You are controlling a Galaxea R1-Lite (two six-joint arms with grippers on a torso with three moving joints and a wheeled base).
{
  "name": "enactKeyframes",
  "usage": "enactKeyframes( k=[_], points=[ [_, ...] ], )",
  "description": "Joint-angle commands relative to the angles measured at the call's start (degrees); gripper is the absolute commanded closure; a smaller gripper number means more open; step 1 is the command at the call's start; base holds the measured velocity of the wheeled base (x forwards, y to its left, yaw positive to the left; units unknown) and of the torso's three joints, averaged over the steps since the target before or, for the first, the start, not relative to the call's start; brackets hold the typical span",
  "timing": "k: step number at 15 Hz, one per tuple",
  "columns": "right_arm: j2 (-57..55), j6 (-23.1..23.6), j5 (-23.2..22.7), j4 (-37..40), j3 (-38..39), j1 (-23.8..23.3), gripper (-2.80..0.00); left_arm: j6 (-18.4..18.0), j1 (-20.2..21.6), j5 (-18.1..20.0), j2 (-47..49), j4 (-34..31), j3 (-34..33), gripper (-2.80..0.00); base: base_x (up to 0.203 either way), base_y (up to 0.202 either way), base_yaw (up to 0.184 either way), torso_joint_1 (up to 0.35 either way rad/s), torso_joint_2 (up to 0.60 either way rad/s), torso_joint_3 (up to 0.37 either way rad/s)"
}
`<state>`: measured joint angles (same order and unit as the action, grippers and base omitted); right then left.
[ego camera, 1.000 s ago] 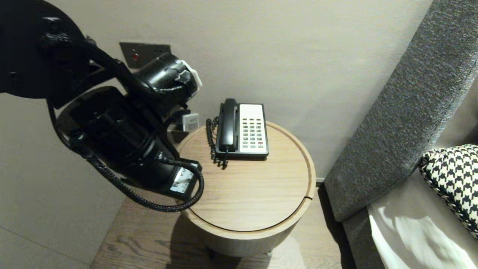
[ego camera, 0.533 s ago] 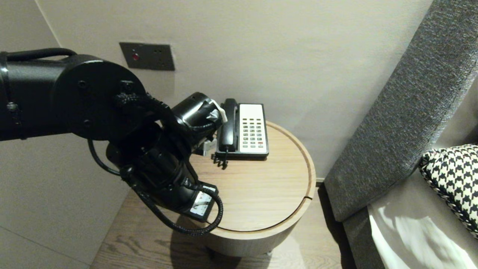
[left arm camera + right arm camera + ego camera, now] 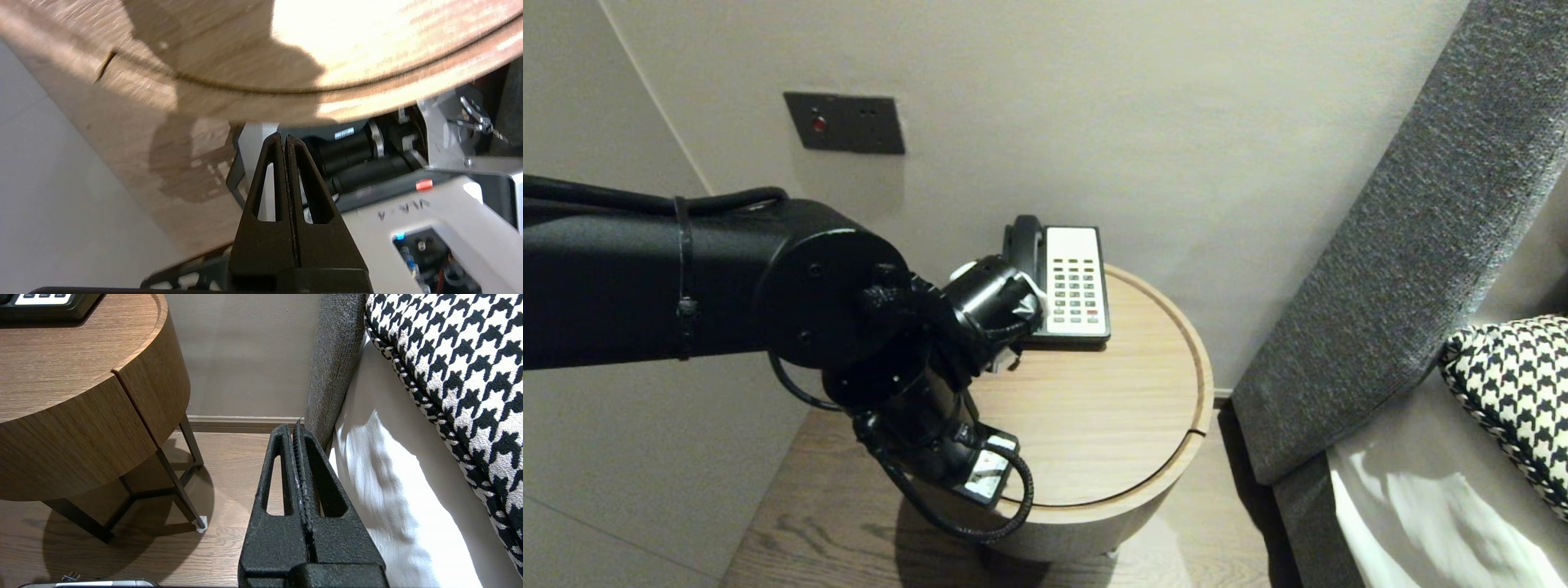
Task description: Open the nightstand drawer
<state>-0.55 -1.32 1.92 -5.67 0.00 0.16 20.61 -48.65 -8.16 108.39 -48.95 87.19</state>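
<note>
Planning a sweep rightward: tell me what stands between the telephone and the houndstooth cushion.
A grey upholstered panel stands between telephone and houndstooth cushion, beyond the round table's rim; the head view shows it.

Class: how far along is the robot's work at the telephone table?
Done: nothing shows; the telephone sits on the round table. In hand: the left gripper, shut and empty, hangs over the table's near rim. Left, seemingly: reaching and gripping. The right gripper is parked, shut, beside the bed.

Black telephone (image 3: 1076, 282) with white keypad panel; light wood-grain worktop (image 3: 1094, 425); black-and-white houndstooth cushion (image 3: 1515, 384); speckled grey upholstery (image 3: 1405, 245); black robot arm (image 3: 645, 278).
</note>
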Motion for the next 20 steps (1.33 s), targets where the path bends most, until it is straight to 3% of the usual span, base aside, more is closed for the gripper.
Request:
enactKeyframes(
  k=[1, 7, 20],
  points=[
    [-0.07, 0.00, 0.02, -0.06, 2.29, 0.02, 0.00, 0.13, -0.13, -0.02, 0.41, 2.12, -2.55, 0.00, 0.000, 0.000, 0.000, 0.000, 0.00, 0.000],
    [-0.07, 0.00, 0.02, -0.04, 2.29, 0.02, 0.00, 0.00, -0.13, -1.42, 1.43, 5.13, -3.56, 0.00, 0.000, 0.000, 0.000, 0.000, 0.00, 0.000],
    [-0.07, 0.00, 0.02, -0.04, 2.29, 0.02, 0.00, -0.22, -0.48, -0.72, 3.84, 6.41, -2.97, 0.00, 0.000, 0.000, 0.000, 0.000, 0.00, 0.000]
  ],
)
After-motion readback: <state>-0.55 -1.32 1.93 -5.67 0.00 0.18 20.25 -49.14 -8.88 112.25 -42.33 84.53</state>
